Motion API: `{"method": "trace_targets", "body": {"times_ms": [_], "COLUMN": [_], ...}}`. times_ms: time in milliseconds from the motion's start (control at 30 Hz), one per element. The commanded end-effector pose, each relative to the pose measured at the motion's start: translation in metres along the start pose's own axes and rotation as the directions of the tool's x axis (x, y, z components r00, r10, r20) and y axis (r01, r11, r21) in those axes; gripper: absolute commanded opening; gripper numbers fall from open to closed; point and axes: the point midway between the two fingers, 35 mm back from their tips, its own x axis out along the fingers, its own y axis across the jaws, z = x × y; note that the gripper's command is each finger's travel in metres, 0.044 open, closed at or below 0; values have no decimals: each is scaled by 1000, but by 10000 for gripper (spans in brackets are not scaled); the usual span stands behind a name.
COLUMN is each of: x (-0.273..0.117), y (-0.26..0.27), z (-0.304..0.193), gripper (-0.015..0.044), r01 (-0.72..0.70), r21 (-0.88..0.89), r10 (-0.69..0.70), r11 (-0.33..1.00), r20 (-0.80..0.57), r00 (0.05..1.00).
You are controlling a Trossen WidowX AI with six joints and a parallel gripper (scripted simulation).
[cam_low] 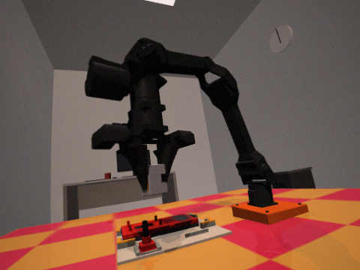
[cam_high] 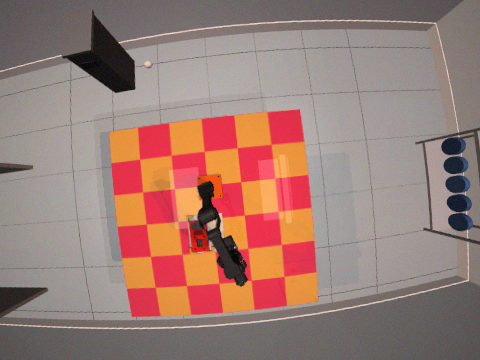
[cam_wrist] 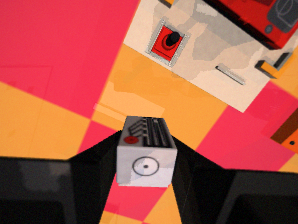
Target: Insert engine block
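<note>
The engine block (cam_low: pixel 157 178) (cam_wrist: pixel 146 172) is a light grey box held between the fingers of my gripper (cam_low: pixel 155 184) (cam_wrist: pixel 144 136), clear above the table. In the wrist view it has a ring mark on the near face, with dark grooves and a red dot on the face beyond. A dark notch shows at its right side in the exterior view. The red car body (cam_high: pixel 199 240) (cam_low: pixel 161 226) (cam_wrist: pixel 255 15) lies low on a pale board (cam_low: pixel 221 232) (cam_wrist: pixel 235 102), off to the upper right in the wrist view. Its opening and rib cannot be made out.
A red block with a black knob (cam_low: pixel 147 244) (cam_wrist: pixel 165 46) stands on the pale board beside the car body. Small yellow and grey brackets (cam_low: pixel 207 223) stand at the body's ends. The arm's orange base (cam_high: pixel 216 186) (cam_low: pixel 268 214) is on the checkered table.
</note>
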Motion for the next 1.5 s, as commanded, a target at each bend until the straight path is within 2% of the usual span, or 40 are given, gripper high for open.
{"method": "trace_targets", "body": {"times_ms": [0,300,633,1067,1467], "x": [0,2,4,6,9], "y": [0,0,1,1,1], "z": [0,0,0,0,0], "gripper": [0,0,0,0,0], "r01": [-3,-3,-3,-1,0], "r21": [-119,-418,-702,-942,-997], "r10": [3,3,3,3,3], "r11": [993,908,713,336,-73], "r20": [0,0,0,0,0], "r00": [1000,1000,1000,1000,1000]}}
